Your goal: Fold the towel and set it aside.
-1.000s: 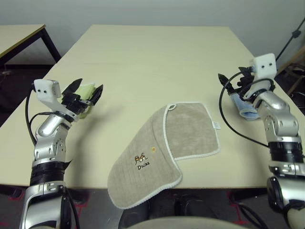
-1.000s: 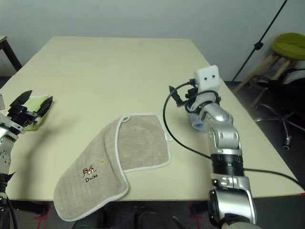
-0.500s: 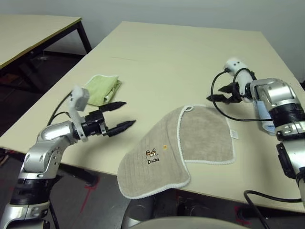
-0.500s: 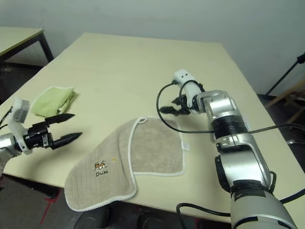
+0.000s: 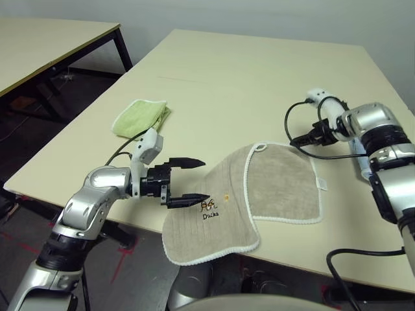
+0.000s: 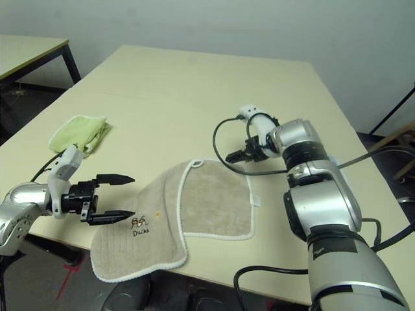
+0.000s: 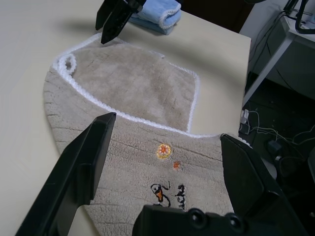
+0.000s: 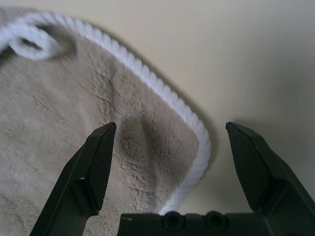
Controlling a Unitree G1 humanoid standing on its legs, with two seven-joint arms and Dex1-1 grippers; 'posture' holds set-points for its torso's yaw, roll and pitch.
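The beige towel (image 5: pixel 279 188) lies partly doubled over near the table's front edge, and its near end with the "Ducks" embroidery (image 5: pixel 209 210) hangs slightly past the edge. My left gripper (image 5: pixel 206 180) is open at the towel's left edge, its fingers (image 7: pixel 83 167) spread just above the embroidered part (image 7: pixel 167 191). My right gripper (image 6: pixel 233 157) is open at the towel's far edge by the white loop. In the right wrist view a white-edged towel corner (image 8: pixel 147 147) lies between its open fingers (image 8: pixel 96 162).
A small folded light green towel (image 5: pixel 141 116) lies at the table's left side. A folded light blue towel (image 7: pixel 157 12) sits beyond the right gripper. The cream table (image 5: pixel 259 71) stretches away behind. A second table (image 5: pixel 52 39) stands to the left.
The camera view has shifted. My left gripper has swung right, from beside the green towel to the beige towel's left edge. My right gripper has come down to the towel's far edge.
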